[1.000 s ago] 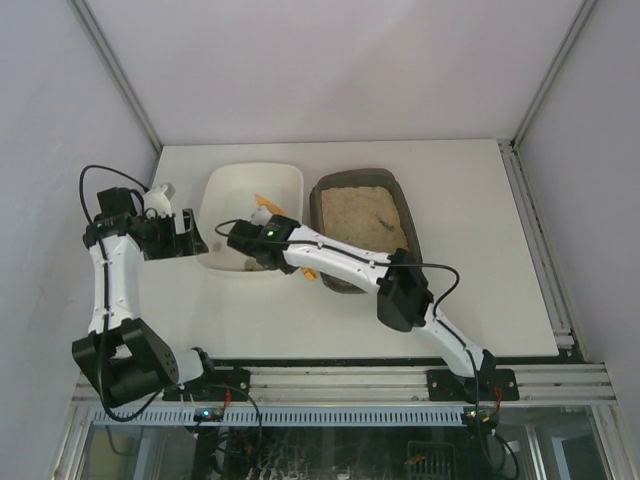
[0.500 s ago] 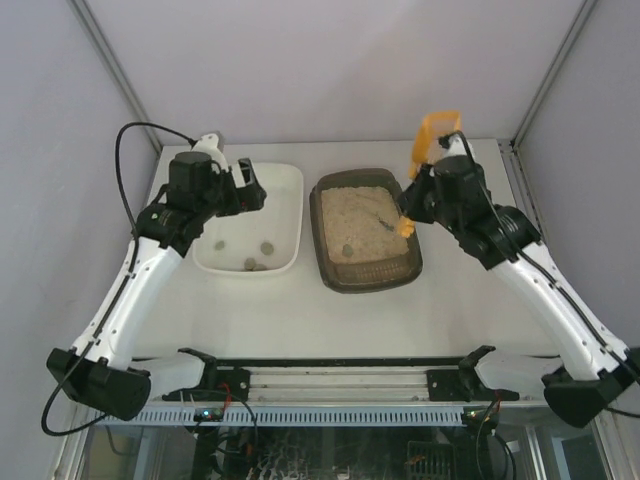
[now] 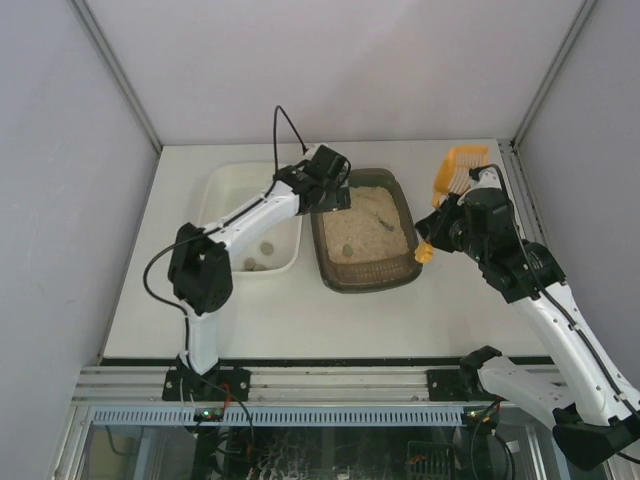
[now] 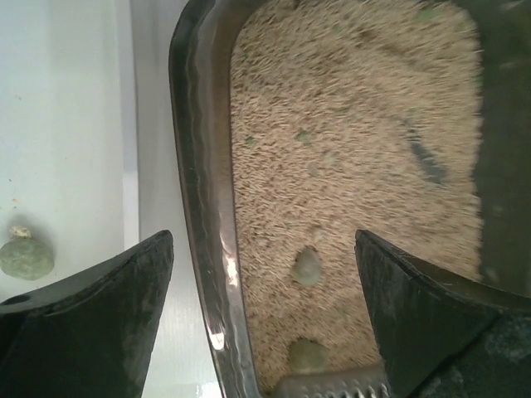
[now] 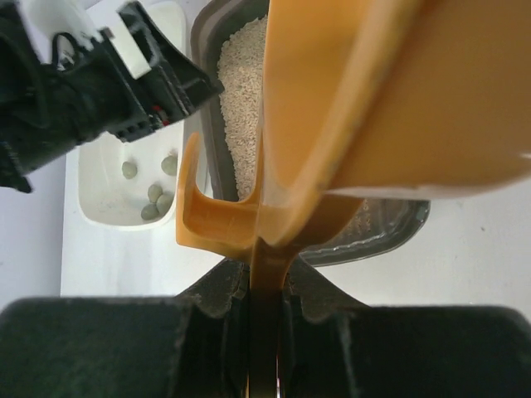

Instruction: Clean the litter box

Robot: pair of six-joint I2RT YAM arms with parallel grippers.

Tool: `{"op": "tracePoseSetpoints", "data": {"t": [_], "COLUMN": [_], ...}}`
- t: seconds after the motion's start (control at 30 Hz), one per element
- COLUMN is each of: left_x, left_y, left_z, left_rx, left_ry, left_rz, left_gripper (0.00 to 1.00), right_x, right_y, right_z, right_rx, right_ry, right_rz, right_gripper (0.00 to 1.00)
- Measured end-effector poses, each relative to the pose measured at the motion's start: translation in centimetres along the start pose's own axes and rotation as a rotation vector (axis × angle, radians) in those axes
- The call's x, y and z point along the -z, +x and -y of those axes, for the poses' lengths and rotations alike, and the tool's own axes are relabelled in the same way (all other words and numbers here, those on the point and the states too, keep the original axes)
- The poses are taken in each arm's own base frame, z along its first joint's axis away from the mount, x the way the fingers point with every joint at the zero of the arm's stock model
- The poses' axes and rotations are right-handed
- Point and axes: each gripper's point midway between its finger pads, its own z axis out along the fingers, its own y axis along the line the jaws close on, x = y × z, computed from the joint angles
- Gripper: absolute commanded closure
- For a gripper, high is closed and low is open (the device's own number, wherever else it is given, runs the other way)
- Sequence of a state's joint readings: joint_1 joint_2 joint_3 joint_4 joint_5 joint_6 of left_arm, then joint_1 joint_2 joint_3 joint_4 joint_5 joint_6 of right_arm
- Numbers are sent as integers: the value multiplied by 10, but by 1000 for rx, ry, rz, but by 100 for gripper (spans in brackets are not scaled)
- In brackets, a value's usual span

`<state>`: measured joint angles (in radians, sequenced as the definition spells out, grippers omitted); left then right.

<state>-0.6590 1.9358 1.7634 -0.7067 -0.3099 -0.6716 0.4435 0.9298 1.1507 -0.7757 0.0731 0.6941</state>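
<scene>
The litter box (image 3: 338, 276) is a dark tray of tan litter at mid-table, with a grey-green clump (image 3: 346, 250) in the sand. My left gripper (image 3: 333, 198) hangs open over its far-left corner. In the left wrist view the left gripper (image 4: 265, 311) straddles the box's left rim (image 4: 199, 166), and two clumps (image 4: 307, 267) lie between the fingers (image 4: 99, 315). My right gripper (image 3: 445, 222) stays shut on the handle of an orange scoop (image 3: 458, 165), held in the air by the box's right side. The right wrist view shows the scoop (image 5: 274, 215) clamped in the right gripper (image 5: 265, 290).
A white tray (image 3: 225, 180) stands just left of the litter box and holds several grey-green clumps (image 3: 265, 248). These clumps (image 5: 153, 195) also show in the right wrist view. A narrow strip of table (image 4: 153, 124) separates the two trays. Enclosure walls surround the table.
The left arm swung from the white tray's far-left side to the litter box's far-left corner. The right arm carried the scoop from the white tray to the box's right side.
</scene>
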Motion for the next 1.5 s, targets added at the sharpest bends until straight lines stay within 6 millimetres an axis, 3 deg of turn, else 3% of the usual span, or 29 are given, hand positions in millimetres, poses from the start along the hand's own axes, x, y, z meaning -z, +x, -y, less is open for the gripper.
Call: {"op": "tracePoseSetpoints", "data": {"t": [0.1, 0.23, 0.37, 0.47, 0.63, 0.7, 0.9, 1.13, 1.5], "left_x": [-24, -38, -46, -55, -70, -75, -78, -79, -81], "left_y": [19, 21, 12, 10, 24, 30, 27, 18, -1], "left_z": [-10, -21, -18, -12, -9, -11, -18, -23, -3], "left_rx": [-33, -46, -52, -76, -122, -138, -188, -277, -469], "left_ry": [-78, -143, -159, -161, -172, -183, -212, -231, -176], "left_rz": [-47, -47, -20, -9, -35, -48, -40, -31, 7], "left_gripper": [7, 12, 24, 27, 28, 33, 53, 64, 89], "right_x": [1, -8, -22, -30, -38, -40, -46, -53, -50], "right_y": [-5, -2, 8, 14, 15, 15, 18, 22, 15], "right_z": [6, 19, 36, 47, 57, 59, 66, 64, 65], "right_rx": [-5, -9, -26, -44, -70, -76, -100, -125, -128], "right_ry": [11, 31, 55, 59, 45, 36, 18, -24, -29], "right_rz": [13, -8, -60, -93, -106, -108, -111, -112, -67], "right_gripper": [100, 100, 100, 100, 100, 100, 100, 100, 100]}}
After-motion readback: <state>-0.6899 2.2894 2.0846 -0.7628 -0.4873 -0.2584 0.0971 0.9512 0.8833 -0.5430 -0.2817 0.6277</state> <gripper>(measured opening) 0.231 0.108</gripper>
